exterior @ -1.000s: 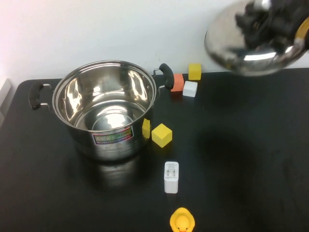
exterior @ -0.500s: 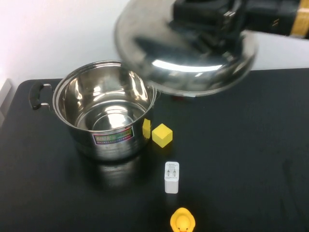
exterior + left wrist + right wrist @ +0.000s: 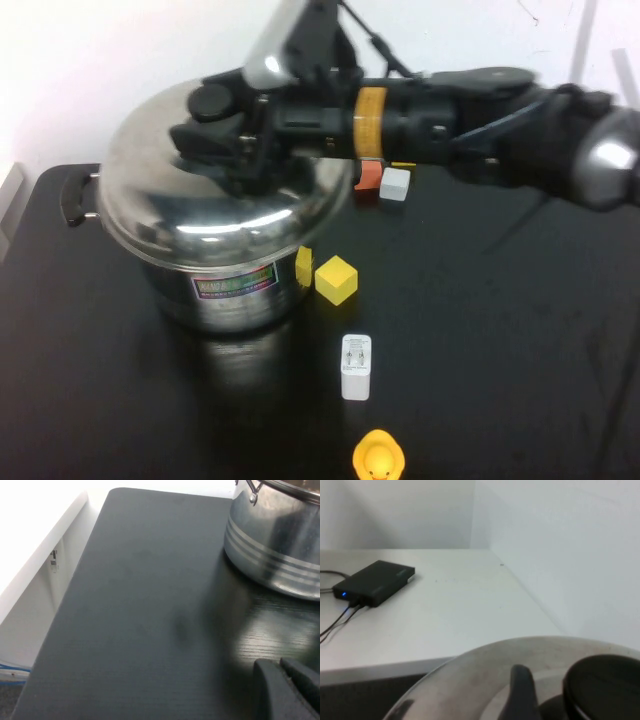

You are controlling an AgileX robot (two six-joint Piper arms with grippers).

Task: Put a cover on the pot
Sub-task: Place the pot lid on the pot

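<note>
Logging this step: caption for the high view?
Right gripper holds domed steel lid over shiny stainless-steel stockpot.

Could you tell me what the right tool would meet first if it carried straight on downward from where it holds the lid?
Probably the pot: the right tool grips the lid over its mouth, so the lid would likely seat on the rim.

No legible text from my station.
I see a colourful sticker on the pot and print on a white charger; neither is readable.
</note>
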